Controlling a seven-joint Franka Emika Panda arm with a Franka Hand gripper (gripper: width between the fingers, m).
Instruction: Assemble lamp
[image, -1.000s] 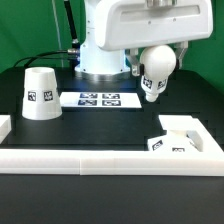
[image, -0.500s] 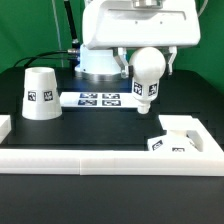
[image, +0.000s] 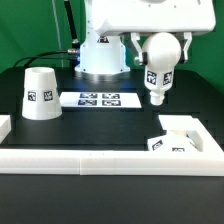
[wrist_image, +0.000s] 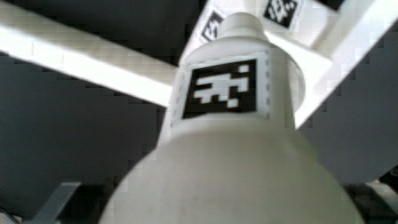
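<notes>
My gripper (image: 160, 45) is shut on the white bulb (image: 158, 62) and holds it in the air, stem pointing down, above the table at the exterior view's right. In the wrist view the bulb (wrist_image: 228, 140) fills the frame, its stem tag facing the camera. The flat square base (image: 180, 138) lies low at the exterior view's right, against the front rail, below and in front of the bulb; part of it shows in the wrist view (wrist_image: 299, 12). The cone shade (image: 40, 92) stands upright at the exterior view's left, far from the gripper.
The marker board (image: 98, 99) lies flat in the middle, behind the bulb's level. A long white border rail (image: 100, 160) runs along the front, with short side pieces at both ends. The robot's base (image: 100, 55) stands at the back.
The bulb in my gripper has swung from a tilt to upright and moved up slightly. The shade and base have not moved.
</notes>
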